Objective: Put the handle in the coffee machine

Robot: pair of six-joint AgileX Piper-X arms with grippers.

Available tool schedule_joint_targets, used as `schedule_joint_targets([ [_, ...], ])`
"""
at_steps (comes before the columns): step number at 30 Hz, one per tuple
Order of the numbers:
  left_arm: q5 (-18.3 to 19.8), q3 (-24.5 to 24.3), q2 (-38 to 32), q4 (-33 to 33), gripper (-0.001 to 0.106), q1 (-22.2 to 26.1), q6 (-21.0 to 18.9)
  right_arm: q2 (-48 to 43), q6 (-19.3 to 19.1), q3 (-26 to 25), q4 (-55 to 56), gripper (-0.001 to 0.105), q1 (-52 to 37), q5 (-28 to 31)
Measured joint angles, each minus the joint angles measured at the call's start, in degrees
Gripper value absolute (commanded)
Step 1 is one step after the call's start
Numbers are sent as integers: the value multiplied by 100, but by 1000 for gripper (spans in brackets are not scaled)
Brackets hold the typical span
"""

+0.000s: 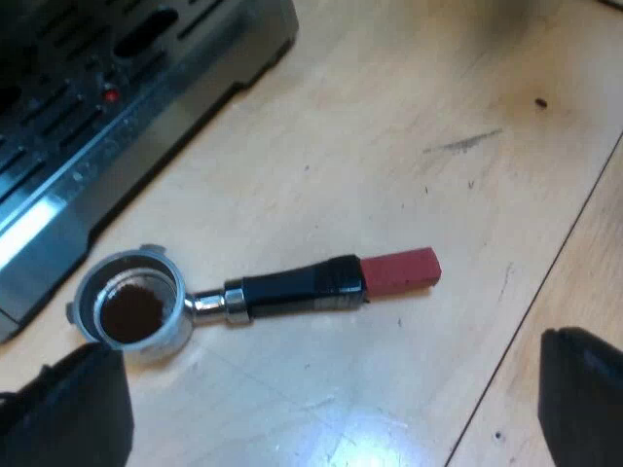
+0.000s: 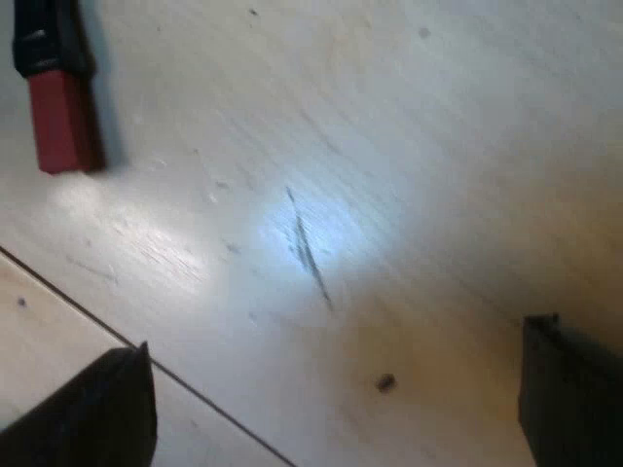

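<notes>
Pale wood table point(image 1: 409, 117) — holder point(image 1: 263, 292) lies flat, basket point(image 1: 131, 309) beside the espresso machine point(image 1: 97, 97), red end point(image 1: 401, 271) pointing away. Left gripper point(image 1: 321, 404) wide open, empty, just short of it; handle point(image 1: 292, 289) runs finger-to-finger, likely needs a wrist turn. Right gripper point(image 2: 331, 404) also open, empty — farther, off the red end.

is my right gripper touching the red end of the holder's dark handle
Apart. The right wrist view shows pale wooden table between the black fingers of the open right gripper and the red end of the dark handle.
</notes>
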Motion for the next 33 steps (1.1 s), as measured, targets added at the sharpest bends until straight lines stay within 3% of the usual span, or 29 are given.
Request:
schedule_joint_targets([
  [2, 0, 0, 216, 0, 85, 0, 0, 245, 172, 0, -314, 73, 297, 13],
  [4, -44, 0, 341, 0, 85, 0, 0, 398, 324, 0, -542, 62, 457, 38],
  [9, -329, 0, 649, 0, 85, 0, 0, 894, 735, -9, -951, 20, 792, 120],
  [11, -428, 0, 665, 0, 85, 0, 0, 1007, 828, -9, -1022, 7, 868, 118],
  [13, -440, 0, 665, 0, 85, 0, 0, 1145, 845, -9, -1067, 0, 952, 124],
  [21, -490, 0, 665, 91, 85, 0, 0, 1725, 1269, -34, -1087, 0, 1352, 233],
  [26, -871, 10, 665, 372, 85, 0, 0, 2372, 1583, -49, -1262, 0, 1529, 340],
  [33, -894, 10, 665, 472, 85, 0, 0, 3069, 1813, -50, -1744, 0, 1529, 340],
])
